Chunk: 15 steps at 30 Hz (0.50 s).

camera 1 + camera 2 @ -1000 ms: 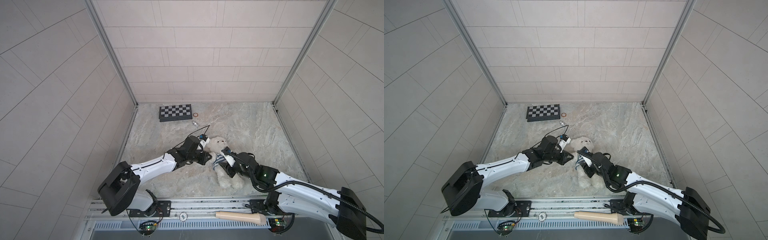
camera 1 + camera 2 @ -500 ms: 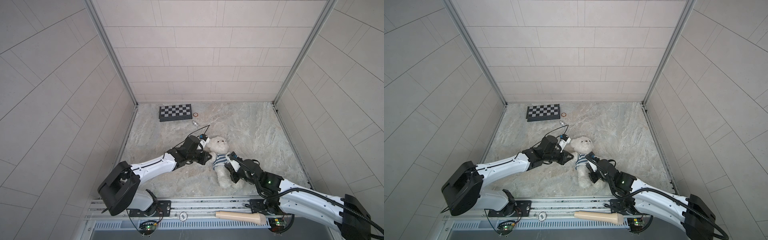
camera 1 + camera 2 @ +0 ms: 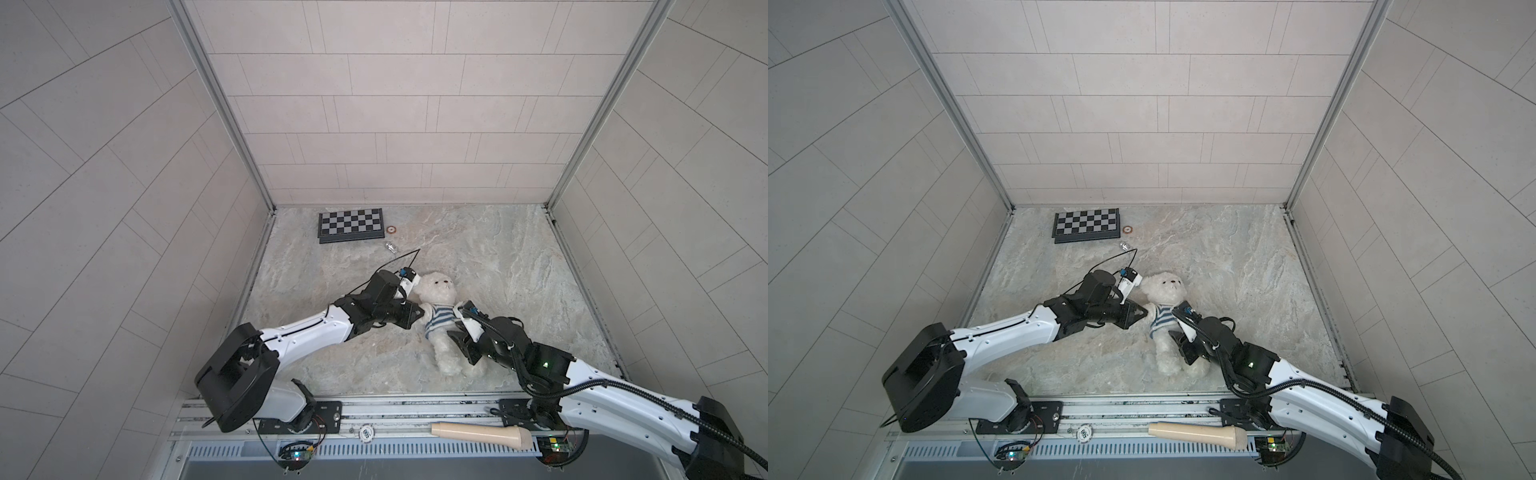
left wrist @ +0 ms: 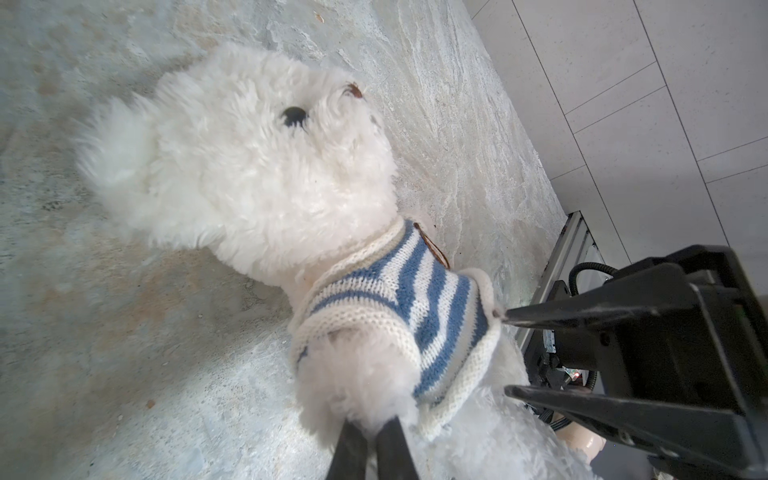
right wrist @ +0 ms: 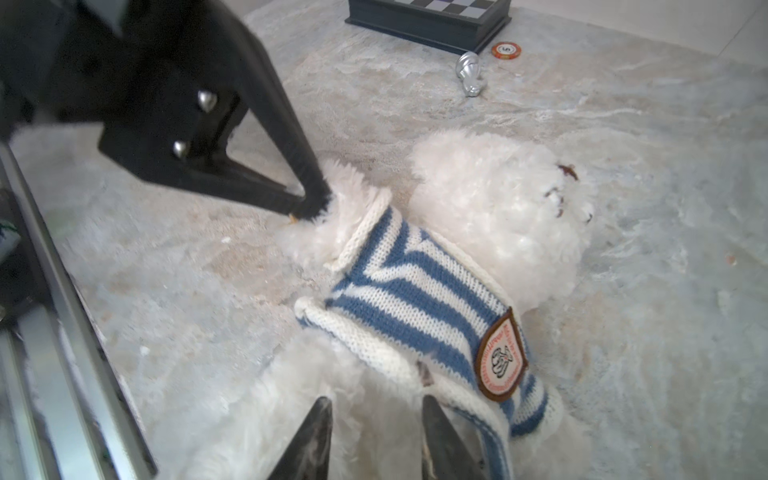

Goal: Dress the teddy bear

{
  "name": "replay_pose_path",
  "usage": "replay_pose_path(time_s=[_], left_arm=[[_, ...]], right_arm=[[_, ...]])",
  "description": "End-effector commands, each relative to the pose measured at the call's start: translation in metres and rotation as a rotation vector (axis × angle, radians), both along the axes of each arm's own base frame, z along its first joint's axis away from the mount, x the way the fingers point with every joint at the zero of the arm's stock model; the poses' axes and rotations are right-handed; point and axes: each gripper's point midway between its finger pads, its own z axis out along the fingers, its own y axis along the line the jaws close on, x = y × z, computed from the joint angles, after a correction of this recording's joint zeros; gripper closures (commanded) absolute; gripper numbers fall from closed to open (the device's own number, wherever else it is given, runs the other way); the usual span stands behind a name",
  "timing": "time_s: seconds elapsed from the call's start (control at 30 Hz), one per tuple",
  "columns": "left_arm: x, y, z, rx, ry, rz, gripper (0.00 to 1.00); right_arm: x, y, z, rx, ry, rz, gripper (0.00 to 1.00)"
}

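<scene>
Left wrist view: the left gripper (image 4: 369, 424) has its black fingers pinched tight on a fluffy paw of the white plush teddy bear (image 4: 257, 174). The grip sits just outside the sleeve of the blue-and-white striped knitted sweater (image 4: 399, 299) covering the bear's chest. The right gripper (image 5: 374, 415) has its jaws parted, its tips at the sweater's hem over the belly fur, not clamped on it. In both top views the bear lies face up, well apart from the folded black-and-grey chessboard (image 3: 350, 224), with its head toward it.

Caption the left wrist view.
Left hand pinches the teddy bear by an arm; striped sweater on its torso, right hand open at the hem.
</scene>
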Motion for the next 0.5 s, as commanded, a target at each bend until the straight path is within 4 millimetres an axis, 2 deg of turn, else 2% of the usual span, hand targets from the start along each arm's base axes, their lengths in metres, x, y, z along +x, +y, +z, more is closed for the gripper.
replay_pose_path(time_s=[0.0, 0.17, 0.33, 0.47], left_arm=[[0.006, -0.004, 0.023, -0.039, -0.053, -0.009, 1.0], [0.006, -0.006, 0.027, -0.054, -0.052, -0.012, 1.0], [0.007, -0.007, 0.03, -0.053, -0.054, -0.015, 1.0], [0.008, -0.008, 0.031, -0.054, -0.056, -0.015, 1.0]], right_arm=[[0.008, 0.0, 0.013, -0.05, -0.05, -0.002, 0.55], [0.021, 0.01, 0.011, -0.127, -0.072, 0.029, 0.54], [0.02, 0.031, 0.004, -0.13, -0.044, 0.116, 0.56], [0.018, 0.035, -0.003, -0.128, -0.027, 0.138, 0.57]])
